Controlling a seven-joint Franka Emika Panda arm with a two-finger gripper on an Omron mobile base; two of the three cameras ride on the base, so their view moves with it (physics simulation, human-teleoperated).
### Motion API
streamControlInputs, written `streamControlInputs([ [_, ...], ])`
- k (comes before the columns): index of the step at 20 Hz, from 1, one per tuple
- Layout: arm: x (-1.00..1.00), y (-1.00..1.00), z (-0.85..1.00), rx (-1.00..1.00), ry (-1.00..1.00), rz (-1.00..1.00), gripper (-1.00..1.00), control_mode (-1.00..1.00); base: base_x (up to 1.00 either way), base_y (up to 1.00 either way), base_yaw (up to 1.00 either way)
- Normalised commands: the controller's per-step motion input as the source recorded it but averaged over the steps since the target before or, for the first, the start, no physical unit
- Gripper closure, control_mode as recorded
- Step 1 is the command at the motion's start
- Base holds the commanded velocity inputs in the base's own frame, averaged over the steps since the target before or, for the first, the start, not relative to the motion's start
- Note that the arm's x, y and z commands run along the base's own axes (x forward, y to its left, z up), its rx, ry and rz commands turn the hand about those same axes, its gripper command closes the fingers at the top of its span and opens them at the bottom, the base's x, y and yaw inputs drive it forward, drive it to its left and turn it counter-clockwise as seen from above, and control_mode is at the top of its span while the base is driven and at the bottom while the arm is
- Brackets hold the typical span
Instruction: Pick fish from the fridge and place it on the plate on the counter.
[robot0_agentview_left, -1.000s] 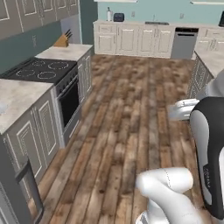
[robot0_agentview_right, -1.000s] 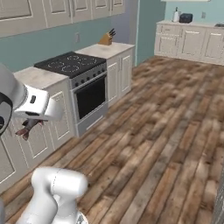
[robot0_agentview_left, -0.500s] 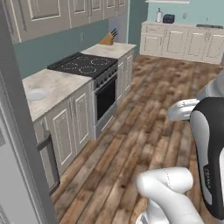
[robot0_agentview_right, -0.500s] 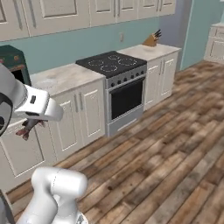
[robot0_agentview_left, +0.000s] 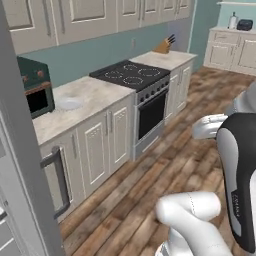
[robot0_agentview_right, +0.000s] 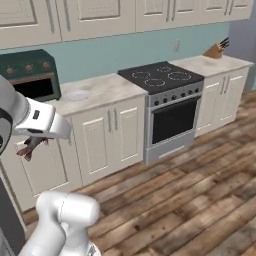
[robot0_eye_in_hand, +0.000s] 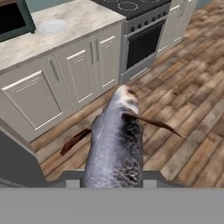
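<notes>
1. Here the fish (robot0_eye_in_hand: 117, 148) is seen clamped in the gripper (robot0_eye_in_hand: 111, 177), filling the lower middle of the hand view; in the right base view it (robot0_agentview_right: 31, 145) hangs small at the left edge, under the white hand.
2. The jaws are closed on the fish around its mid-body, at the bottom of the hand view; the contact itself is hidden behind the body.
3. The fish is judged to be light and fairly stiff, since it juts out from the grip without drooping, though its skin looks smooth and probably slippery.
4. A hold across the thick mid-body is the safer one; the thin fins look easily bent and are best left alone.
5. The long axis runs from the bottom of the hand view upward, away from the gripper, with the far end pointing toward the stove in the upper middle.
6. The far end is the head.
7. The plate (robot0_eye_in_hand: 53, 26) lies at the upper left of the hand view on the counter (robot0_eye_in_hand: 83, 15), well apart from the fish; in the left base view it (robot0_agentview_left: 68, 103) sits left of centre, beside the stove (robot0_agentview_left: 132, 75).
</notes>
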Motion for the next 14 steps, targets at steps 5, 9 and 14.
streamControlInputs([
  [5, 0.0, 0.0, 0.0, 0.0, 0.0, 0.0, 1.0, 1.0, 0.79, -0.56, 0.36],
  [9, 0.0, 0.0, 0.0, 0.0, 0.0, 0.0, 1.0, 1.0, 0.76, -0.68, 0.38],
  [14, 0.0, 0.0, 0.0, 0.0, 0.0, 0.0, 1.0, 1.0, 0.72, -0.64, 0.39],
])
